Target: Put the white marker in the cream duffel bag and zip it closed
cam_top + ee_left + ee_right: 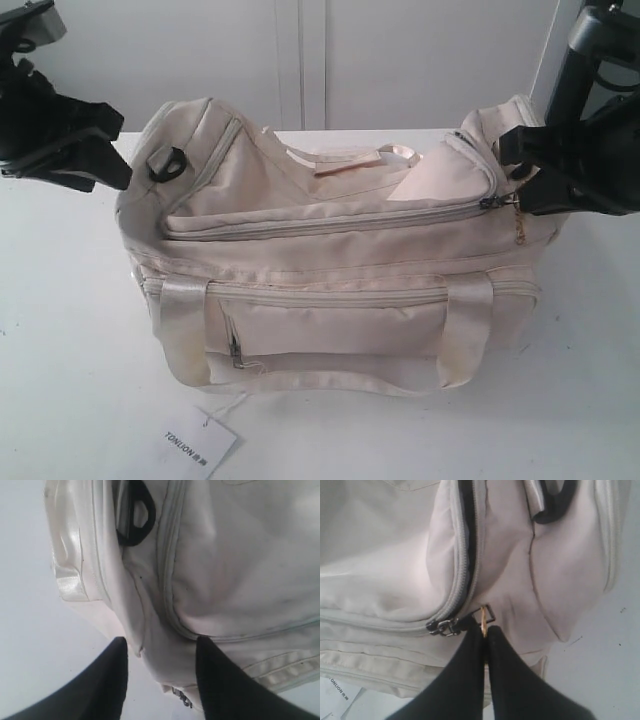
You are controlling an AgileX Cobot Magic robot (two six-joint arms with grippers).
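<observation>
While before pale wall (400, 60), white table (70, 390).

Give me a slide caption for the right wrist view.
Right gripper shut on the gold ring zipper pull of the cream duffel bag.

The inside of the large soft cream fabric duffel bag (330, 270) is concealed by its top panel, so its contents cannot be told. Part of the gold ring zipper pull (484, 622) is hidden between the pressed-together black fingers of the right gripper (485, 630). The white square paper tag (200, 447) is cut off by the exterior view's lower edge, and its smaller print is too small to be read. In the left wrist view the bag is cropped and softly blurred. Whether the spread black fingers (117, 655) of the left gripper (161, 639) touch the fabric cannot be told.
</observation>
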